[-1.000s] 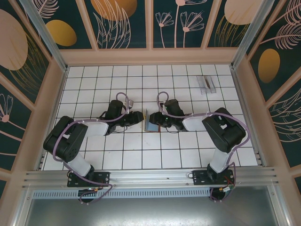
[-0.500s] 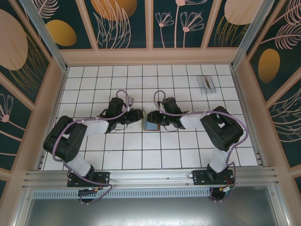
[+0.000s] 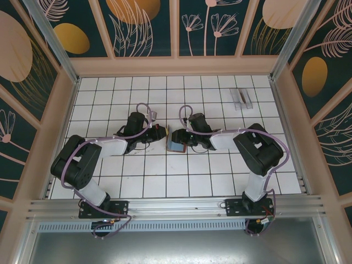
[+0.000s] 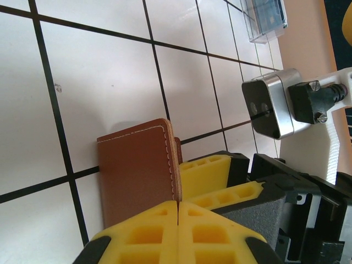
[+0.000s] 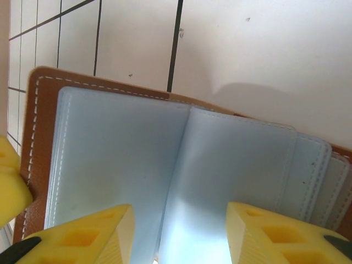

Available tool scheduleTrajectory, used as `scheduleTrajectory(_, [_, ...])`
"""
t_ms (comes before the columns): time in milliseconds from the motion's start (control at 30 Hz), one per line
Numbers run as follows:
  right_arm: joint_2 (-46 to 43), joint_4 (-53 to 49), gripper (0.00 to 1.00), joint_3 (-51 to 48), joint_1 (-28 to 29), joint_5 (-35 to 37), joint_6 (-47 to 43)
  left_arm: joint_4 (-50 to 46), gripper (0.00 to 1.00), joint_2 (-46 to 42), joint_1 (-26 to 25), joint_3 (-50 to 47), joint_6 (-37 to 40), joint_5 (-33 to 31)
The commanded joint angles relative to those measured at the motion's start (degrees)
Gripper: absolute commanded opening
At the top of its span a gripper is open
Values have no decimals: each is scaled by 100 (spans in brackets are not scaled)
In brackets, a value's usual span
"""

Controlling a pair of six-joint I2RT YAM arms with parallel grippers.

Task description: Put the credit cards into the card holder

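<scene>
The card holder is a reddish-brown leather wallet at the table's middle, held between both grippers. In the left wrist view its brown cover rests on the tiles, and my left gripper is shut on its stitched edge. In the right wrist view it lies open, showing blue-grey lining. My right gripper is open over that lining, one finger on each side of the fold. The credit cards stand in a clear rack at the far right, a blue one showing in the left wrist view.
White tiled floor with black grid lines lies inside a beige raised frame. The right arm's camera block sits close beside the wallet. Open tiles stretch between the wallet and the card rack.
The left gripper has shifted slightly toward the far side. The wallet still lies open between the grippers.
</scene>
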Motion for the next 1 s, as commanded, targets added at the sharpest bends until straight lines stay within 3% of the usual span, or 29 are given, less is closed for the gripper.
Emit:
scheduleTrajectory(0, [272, -227, 49, -4, 45, 2, -162, -177, 15, 131, -25, -50, 122, 27])
scheduleTrajectory(333, [333, -275, 49, 38, 51, 20, -216, -566, 15, 240, -24, 107, 334, -251])
scheduleTrajectory(467, [353, -263, 48, 25, 51, 29, -219, -566, 25, 252, -24, 125, 354, -228])
scheduleTrajectory(600, [371, -188, 48, -2, 51, -29, -197, -560, 15, 190, -24, 84, 361, -244])
scheduleTrajectory(667, [379, -161, 48, -9, 48, -55, -193, -611, 24, 195, -24, 105, 388, -249])
scheduleTrajectory(733, [385, -157, 48, -9, 50, -50, -192, -688, 26, 208, -27, 143, 423, -241])
scheduleTrajectory(800, [389, -148, 48, 2, 63, -64, -193, -610, 22, 186, -24, 111, 383, -192])
scheduleTrajectory(967, [387, -205, 48, 26, 62, -25, -237, -527, 0, 146, -24, 55, 327, -221])
